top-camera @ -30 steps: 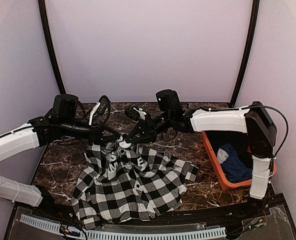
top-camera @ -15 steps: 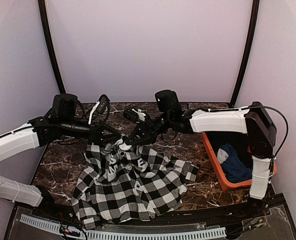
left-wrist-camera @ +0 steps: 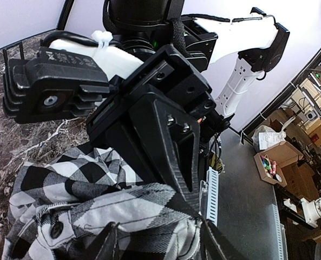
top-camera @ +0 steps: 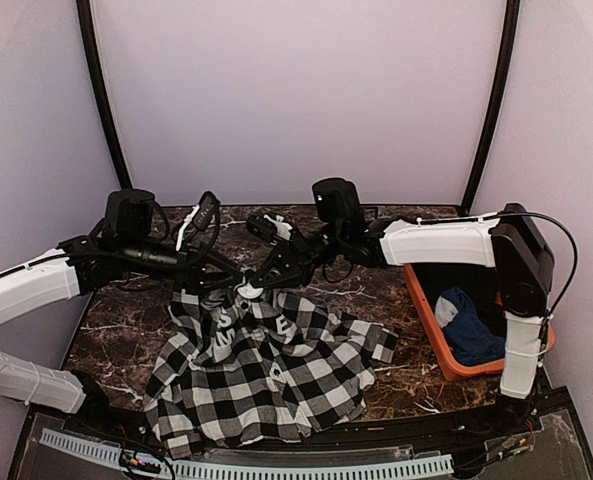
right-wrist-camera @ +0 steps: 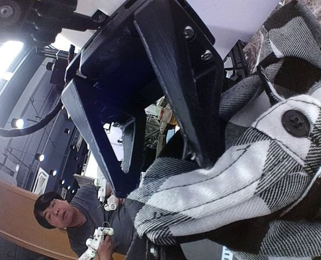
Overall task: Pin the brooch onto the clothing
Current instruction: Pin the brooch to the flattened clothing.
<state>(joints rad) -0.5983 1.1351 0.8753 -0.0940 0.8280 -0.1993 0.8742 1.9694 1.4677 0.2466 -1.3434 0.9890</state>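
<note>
The clothing [top-camera: 266, 365], a black-and-white checked shirt with white lettering, lies spread on the dark marble table [top-camera: 116, 325]. Its far edge is lifted between the two arms. My right gripper [top-camera: 254, 288] is shut on that raised fold; in the left wrist view its black fingers [left-wrist-camera: 171, 157] meet on the clothing [left-wrist-camera: 122, 211]. My left gripper [top-camera: 228, 280] stands open beside it, its fingertips [left-wrist-camera: 109, 241] apart on either side of the fold. From the right wrist, the left gripper [right-wrist-camera: 163, 173] spreads over the clothing [right-wrist-camera: 247, 179]. The brooch is hidden.
An orange basket [top-camera: 426, 320] at the table's right side holds a dark blue garment [top-camera: 471, 330]. A white slotted cable tray [top-camera: 246, 465] runs along the near edge. A person [right-wrist-camera: 57, 214] shows beyond the table in the right wrist view.
My left gripper's jaws have opened off the shirt's raised fold. The right gripper has kept its hold, and the fold stays lifted in about the same place.
</note>
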